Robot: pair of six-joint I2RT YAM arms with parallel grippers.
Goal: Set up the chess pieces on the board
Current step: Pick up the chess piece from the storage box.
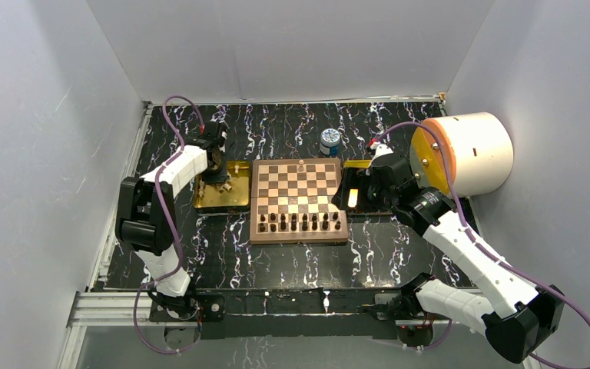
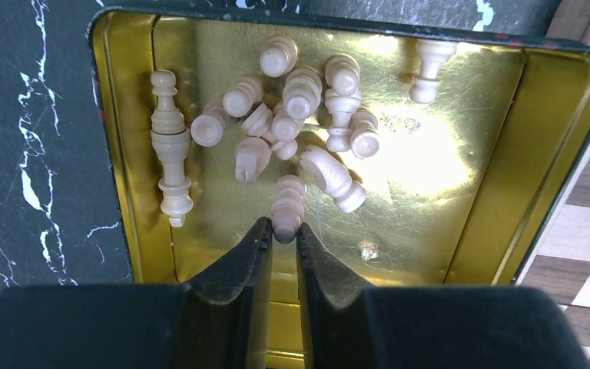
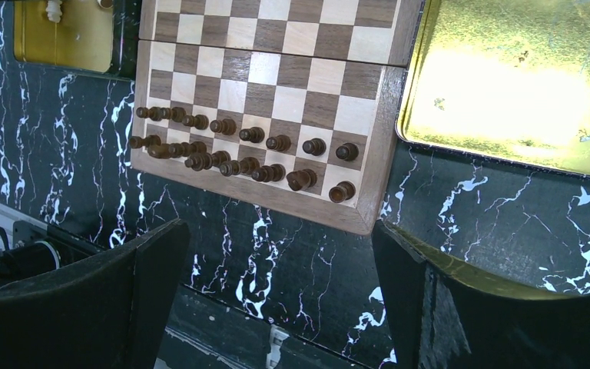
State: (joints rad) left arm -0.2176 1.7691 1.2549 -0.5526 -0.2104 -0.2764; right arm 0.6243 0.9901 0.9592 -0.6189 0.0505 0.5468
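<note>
Several cream chess pieces (image 2: 292,100) lie in a heap in the gold tray (image 2: 499,192) left of the board (image 1: 298,192). My left gripper (image 2: 284,231) reaches down into this tray, shut on the head of one lying cream pawn (image 2: 288,201). In the top view the left gripper (image 1: 217,165) is over the tray's far part. One cream piece (image 1: 300,164) stands on the board's far row. My right gripper (image 3: 278,231) hangs open and empty above the table near the board's (image 3: 276,77) right corner, seen from the top view as the right gripper (image 1: 351,196).
Dark brown pieces (image 3: 238,146) fill the board's two near rows. A second gold tray (image 3: 507,77) lies right of the board. A blue-and-white jar (image 1: 329,141) stands behind the board. A large white cylinder (image 1: 469,154) sits at the back right. Grey walls enclose the table.
</note>
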